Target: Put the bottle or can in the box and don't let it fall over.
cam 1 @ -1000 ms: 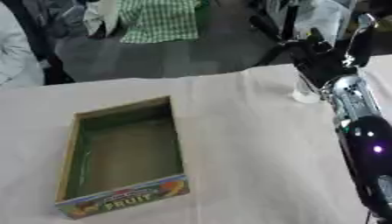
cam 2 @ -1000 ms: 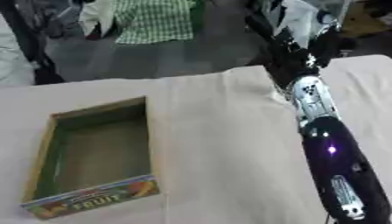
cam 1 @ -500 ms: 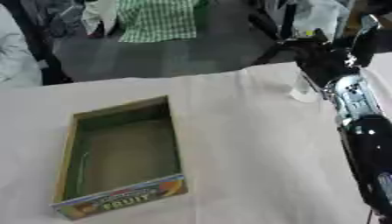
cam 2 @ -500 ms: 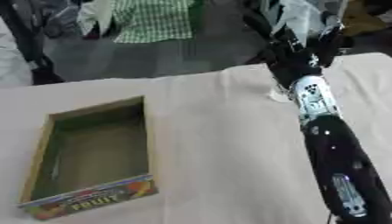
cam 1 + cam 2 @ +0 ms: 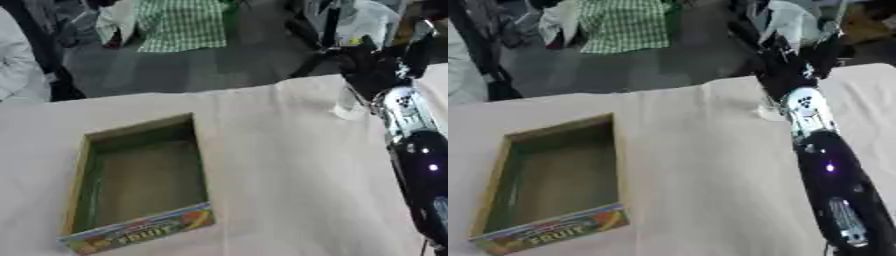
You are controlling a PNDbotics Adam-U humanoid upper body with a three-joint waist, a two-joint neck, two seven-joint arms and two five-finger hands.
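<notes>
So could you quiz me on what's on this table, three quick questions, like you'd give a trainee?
1. True or false: the box already holds something.
2. Which hand reaches to the clear bottle at the table's far edge?
A. left
B. right
3. Fill in: the word printed on the box's near end is ____.

Key: 1 false, it is empty. 2 B, the right hand. 3 FRUIT.

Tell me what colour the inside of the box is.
Green; the box shows it best in the left eye view.
</notes>
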